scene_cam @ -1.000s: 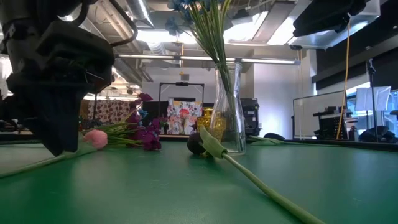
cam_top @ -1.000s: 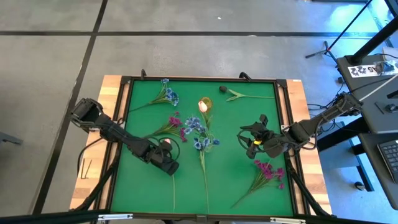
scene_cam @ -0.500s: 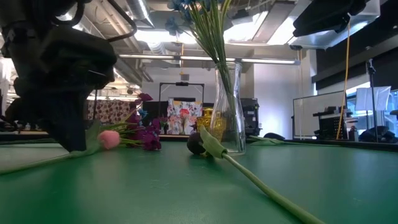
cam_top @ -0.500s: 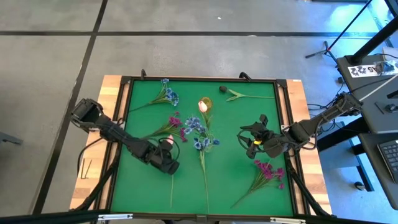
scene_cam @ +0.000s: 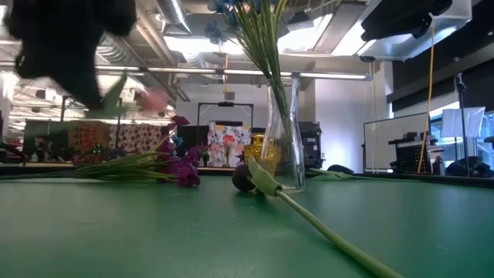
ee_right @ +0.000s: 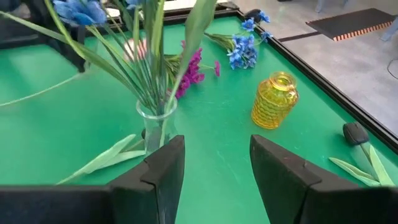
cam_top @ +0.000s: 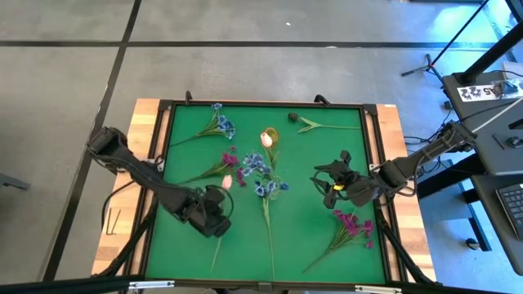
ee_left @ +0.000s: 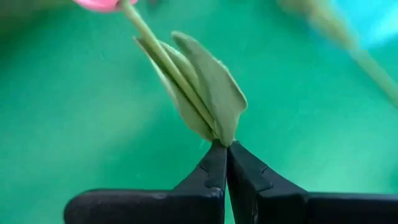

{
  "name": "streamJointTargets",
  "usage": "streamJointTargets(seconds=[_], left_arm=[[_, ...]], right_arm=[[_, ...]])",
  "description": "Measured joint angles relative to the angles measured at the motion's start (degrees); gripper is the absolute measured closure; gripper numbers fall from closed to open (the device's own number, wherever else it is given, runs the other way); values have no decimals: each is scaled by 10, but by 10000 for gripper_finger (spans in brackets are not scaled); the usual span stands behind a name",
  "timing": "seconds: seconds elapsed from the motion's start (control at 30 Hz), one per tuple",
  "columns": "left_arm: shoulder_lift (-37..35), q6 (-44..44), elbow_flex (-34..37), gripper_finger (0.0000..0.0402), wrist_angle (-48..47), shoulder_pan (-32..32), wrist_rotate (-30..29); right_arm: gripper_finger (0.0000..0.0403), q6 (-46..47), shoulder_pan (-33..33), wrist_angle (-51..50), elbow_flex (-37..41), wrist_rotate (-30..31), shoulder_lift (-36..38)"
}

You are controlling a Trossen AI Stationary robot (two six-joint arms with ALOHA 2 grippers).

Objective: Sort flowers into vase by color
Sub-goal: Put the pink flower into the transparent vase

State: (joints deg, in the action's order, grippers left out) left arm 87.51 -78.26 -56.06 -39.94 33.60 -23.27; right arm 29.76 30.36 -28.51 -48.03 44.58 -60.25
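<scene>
**Pink tulip held clear of the table mat by the left gripper**

The pink tulip (cam_top: 226, 181) is clamped at its leaf base by the left gripper (ee_left: 226, 151), whose fingers are pressed together on the stem. Its long axis runs diagonally: the bud points toward the table's centre and far edge, while the stem tail (cam_top: 216, 251) trails toward the near edge. In the low view the bud (scene_cam: 156, 99) is seen raised above the green mat (cam_top: 302, 163), blurred, with the gripper cut off at the frame's top corner.

A clear glass vase (scene_cam: 283, 139) holding blue sprays (cam_top: 260, 173) and a white-pink tulip stands near the table's centre; an empty yellow vase (ee_right: 274, 101) stands just beyond it toward the far edge. A dark tulip (cam_top: 293, 118) lies along the far edge, a blue spray (cam_top: 222, 124) near the far left corner, a magenta spray (cam_top: 231, 159) beside the clear vase, and another magenta spray (cam_top: 356, 224) near the near right corner.

The right gripper (ee_right: 214, 163) waits right of centre, fingers apart, facing the clear vase.
</scene>
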Motion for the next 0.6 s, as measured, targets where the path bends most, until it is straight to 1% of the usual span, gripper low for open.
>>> streamJointTargets(seconds=[0.13,0.2,0.27,0.37,0.5,0.6], left_arm=[[-14,36,-80,401,-105,21,-97],[-16,40,-115,401,-149,30,-148],[-17,47,-148,401,-189,39,-195],[-18,80,-189,401,-233,50,-261],[-18,159,-233,401,-246,61,-334],[-18,213,-269,401,-246,59,-350]], right_arm=[[221,-20,0,38,0,0,0],[221,-40,0,68,0,-3,0],[221,-72,0,109,0,-13,0],[221,-123,0,160,0,-41,0],[221,-181,0,229,0,-65,0],[221,-218,0,282,0,-84,0]])
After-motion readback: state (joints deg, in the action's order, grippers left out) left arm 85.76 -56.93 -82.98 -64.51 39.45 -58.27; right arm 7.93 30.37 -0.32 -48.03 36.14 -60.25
